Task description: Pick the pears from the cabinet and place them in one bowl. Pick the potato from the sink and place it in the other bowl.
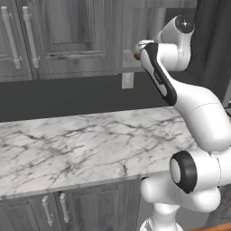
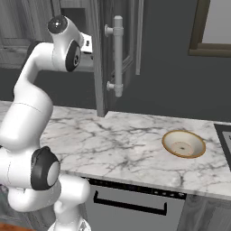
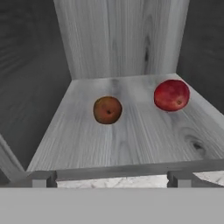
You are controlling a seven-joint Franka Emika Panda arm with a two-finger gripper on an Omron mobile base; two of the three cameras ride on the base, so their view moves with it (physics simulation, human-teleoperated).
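1. The pears, two small roundish fruits, lie on the pale wood-grain shelf (image 3: 131, 131) inside the grey wood-grain wall cabinet (image 1: 67, 36): a dull brown pear (image 3: 107, 110) and a glossy red pear (image 3: 171, 95).
2. In the hand view the brown pear lies near the middle of that shelf, and the red pear lies to its right and a little farther back, close to the cabinet's right inner wall. The two are apart, not touching.
3. The claw (image 3: 109, 178) hangs at the shelf's front edge, pointed into the cabinet. Its two small fingertips (image 3: 41, 178) stand wide apart, with nothing between them and no contact with either pear.
4. In the right base view the cabinet's panelled door (image 2: 119, 54) with its long silver bar handle (image 2: 117, 56) is swung open, edge-on to the camera.
5. The white arm (image 1: 198, 113) reaches up from below the bench to the cabinet opening.
6. A shallow round cream-tan bowl with a golden-brown rim (image 2: 183, 144) sits on the white marble bench (image 2: 122, 140), below the cabinet and well to its right in the right base view. It holds nothing.
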